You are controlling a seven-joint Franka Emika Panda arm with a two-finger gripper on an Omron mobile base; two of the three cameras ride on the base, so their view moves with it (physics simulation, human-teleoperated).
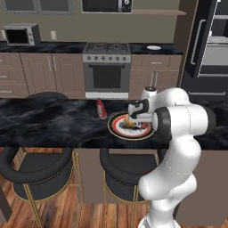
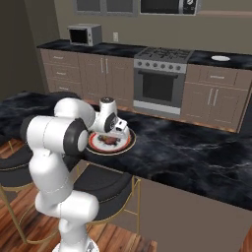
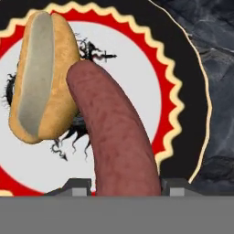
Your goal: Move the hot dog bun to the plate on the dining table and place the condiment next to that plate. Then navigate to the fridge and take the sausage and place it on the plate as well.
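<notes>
Reddish-brown and slightly curved, the sausage sits closest to the hand camera, running up from between the two dark fingertips at the bottom of the hand view toward the middle of the plate. The gripper is closed on the sausage, one tip showing on each side of its lower end. Just beside the sausage's far end lies the hot dog bun, golden-tan with its paler split facing up; the two look to be touching or very nearly so where the sausage's tip meets the bun's side. Both lie over the pale centre of the plate, whose red ring and scalloped cream edge curve round them inside a dark outer band. From the left base view the white arm bends down over the plate on the dining table, with the gripper low above the bun. The condiment, a red bottle, lies on its side on the table just beside the plate's left edge. In the right base view the hand hangs over the plate, and the sausage shows as a dark shape on it. Behind the table the fridge stands at the far right of the left base view.
</notes>
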